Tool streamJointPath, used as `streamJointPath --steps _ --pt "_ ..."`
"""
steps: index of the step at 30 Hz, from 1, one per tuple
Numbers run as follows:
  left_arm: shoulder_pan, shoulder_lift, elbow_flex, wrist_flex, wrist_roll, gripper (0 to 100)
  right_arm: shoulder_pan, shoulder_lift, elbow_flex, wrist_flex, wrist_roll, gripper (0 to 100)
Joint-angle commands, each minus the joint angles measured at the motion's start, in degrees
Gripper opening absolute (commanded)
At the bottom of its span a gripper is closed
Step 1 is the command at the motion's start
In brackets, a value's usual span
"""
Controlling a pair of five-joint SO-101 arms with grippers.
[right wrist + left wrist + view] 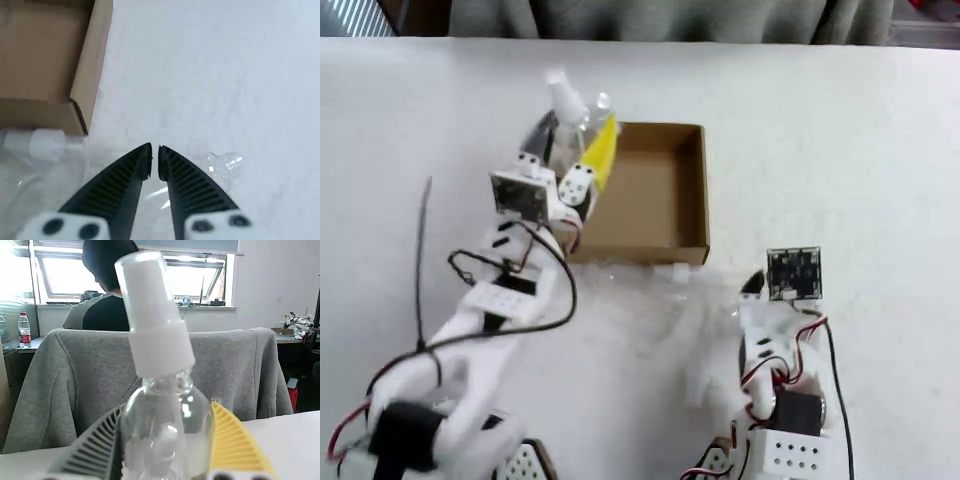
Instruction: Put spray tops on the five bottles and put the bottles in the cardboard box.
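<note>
**We hold a capped bottle at the cardboard box's rim**

From above, the left end effector [575, 140] is clamped on a clear bottle [578, 115], tilted over the cardboard box [704, 190] at its wall farthest from the other arm. In the left wrist view the white spray top [152, 315] leans on the neck; we cannot tell if it is fully seated. In the right wrist view the right end effector [154, 159] has its fingers nearly together on nothing, near the box's corner, where another spray top [42, 143] lies. Released here, we judge the bottle could fall outside the box or shed its top.
</note>
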Motion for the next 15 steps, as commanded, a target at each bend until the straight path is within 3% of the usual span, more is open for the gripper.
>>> streamJointPath --steps 1,7,12,15 --pt "0.4 -10.9 -0.4 9.9 1.1 2 -1.1 -1.4 0.4 -12.0 -0.2 1.7" --pt "0.6 -23.2 -0.9 23.4 1.1 2 -11.1 -1.4 -0.2 -23.5 -10.2 1.6" --pt "0.6 -30.5 -1.1 29.9 1.1 2 -18.8 -1.4 -3.9 -23.3 -10.5 1.6" --pt "0.5 -32.5 -4.6 38.0 4.3 2 -23.5 -1.4 -6.9 -23.3 -10.5 1.6"
